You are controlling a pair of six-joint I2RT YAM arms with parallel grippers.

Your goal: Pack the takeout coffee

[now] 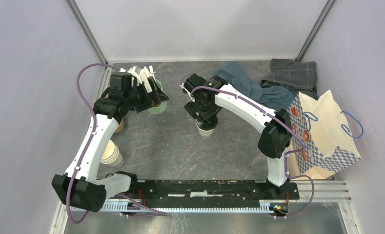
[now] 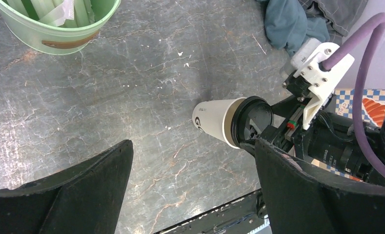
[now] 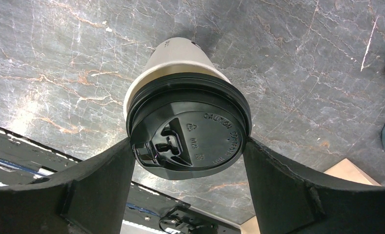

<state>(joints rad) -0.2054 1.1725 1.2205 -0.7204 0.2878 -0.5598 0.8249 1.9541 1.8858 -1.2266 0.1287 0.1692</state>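
Note:
The takeout coffee, a white paper cup with a black lid, is near the middle of the table. My right gripper comes down on it from above. In the right wrist view both fingers press the rim of the lid, one on each side, and the cup body points down at the table. From the left wrist view the takeout coffee is off to the right, only its lid held by the other arm. My left gripper is wide open over bare table, beside the mint-green mug.
A checkered paper bag stands open at the right edge. Blue cloth and grey cloth lie at the back right. A stack of cream paper cups lies by the left arm. The green mug holds white sticks.

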